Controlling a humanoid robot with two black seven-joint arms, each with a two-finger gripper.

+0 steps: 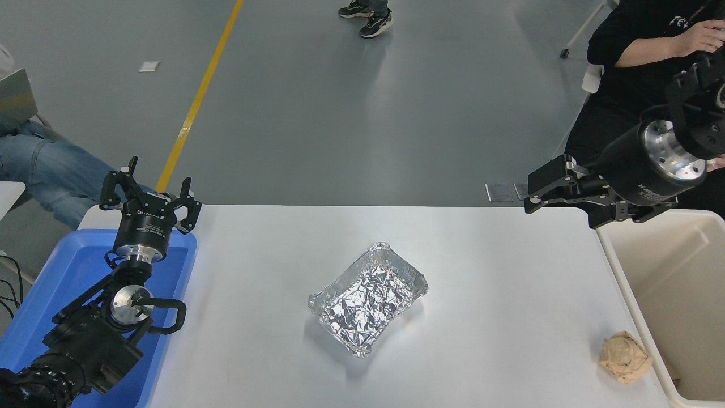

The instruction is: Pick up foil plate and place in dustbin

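The foil plate (368, 297), a shiny crinkled silver tray with a raised rim, lies askew on the middle of the white table (481, 272). The dustbin (640, 272), a large cream bin, stands off the table's right edge. My right gripper (535, 192) hangs over the table's far right corner, pointing left, well above and right of the plate, with its fingers (548, 173) apart and nothing between them. My left gripper (150, 190) is parked at the lower left over the blue tray, open and empty.
A shallow blue tray (73, 266) sits at the table's left end. A crumpled tan paper ball (625, 357) lies near the bin at the lower right. A person in black sits at the top right, another in jeans at the left edge.
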